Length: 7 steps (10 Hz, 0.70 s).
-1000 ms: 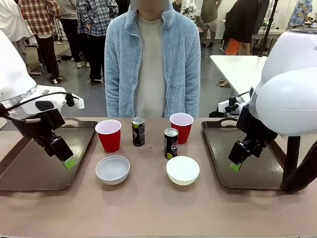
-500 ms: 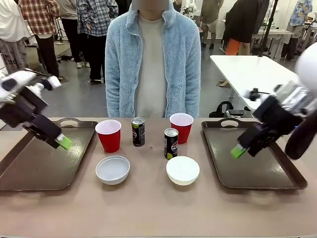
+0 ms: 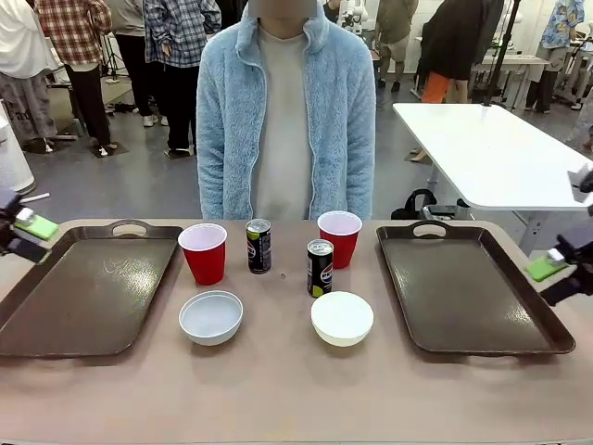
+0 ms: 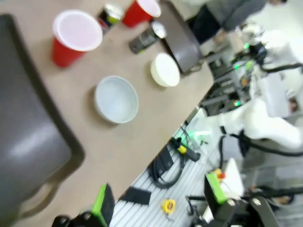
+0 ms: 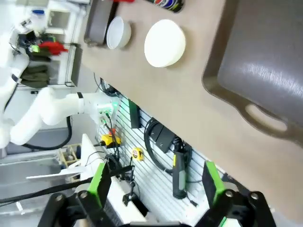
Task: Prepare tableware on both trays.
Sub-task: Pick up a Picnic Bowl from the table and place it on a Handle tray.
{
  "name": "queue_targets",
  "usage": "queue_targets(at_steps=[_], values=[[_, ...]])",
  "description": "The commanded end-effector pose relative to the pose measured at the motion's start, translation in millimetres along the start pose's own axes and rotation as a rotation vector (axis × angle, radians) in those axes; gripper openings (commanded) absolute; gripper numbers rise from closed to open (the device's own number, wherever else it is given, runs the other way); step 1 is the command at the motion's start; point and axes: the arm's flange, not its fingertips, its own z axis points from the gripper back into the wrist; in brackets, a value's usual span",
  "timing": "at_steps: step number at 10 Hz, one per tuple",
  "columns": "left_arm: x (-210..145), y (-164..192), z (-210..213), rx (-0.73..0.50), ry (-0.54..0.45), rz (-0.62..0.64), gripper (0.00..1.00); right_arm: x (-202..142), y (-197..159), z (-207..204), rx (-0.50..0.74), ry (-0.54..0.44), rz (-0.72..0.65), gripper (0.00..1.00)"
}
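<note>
Across the middle of the tan table [image 3: 278, 399], between the two trays, the tableware stands in two loose rows, none of it on a tray. At the back are the left red cup [image 3: 203, 252] and the right red cup [image 3: 339, 237], both smooth plastic, tapered, upright, white inside. Between them stand the left can [image 3: 258, 246] and the right can [image 3: 320, 267], slim dark cylinders with silvery tops. Each carries a yellow-green patch and pale lettering, too small to read. Nearer the robot sit the left bowl [image 3: 211, 317] and the right bowl [image 3: 342, 318], shallow, round and white, well apart from each other.

Both the left tray [image 3: 83, 301] and the right tray [image 3: 468, 297] are dark brown plastic with a dull sheen. They are rectangular with rounded corners, a raised rim and a cut-out handle at the far edge.

From its wrist view, the left gripper [image 4: 158, 198] has its green-padded fingers spread wide with nothing between them, off the near left corner of the table. Likewise the right gripper [image 5: 155, 182] is released and bare, beyond the table's edge by the right tray.

A person [image 3: 284, 111] in a fluffy pale blue zip jacket stands at the far side.
</note>
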Motion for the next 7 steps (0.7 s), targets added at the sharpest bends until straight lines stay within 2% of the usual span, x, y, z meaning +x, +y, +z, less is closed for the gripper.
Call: queue_targets(at_steps=[1, 4, 7], values=[[-9, 31, 22, 0.001, -0.024, 0.131, 1.00, 2, -16, 0, 0.044, 0.014, -0.012, 1.00], [-44, 52, 58, -0.003, -0.131, 0.195, 1.00, -11, -34, 12, 0.049, -0.035, -0.069, 1.00], [-65, 67, 73, -0.004, -0.161, 0.241, 1.00, -24, -39, 22, 0.045, -0.086, -0.103, 1.00]])
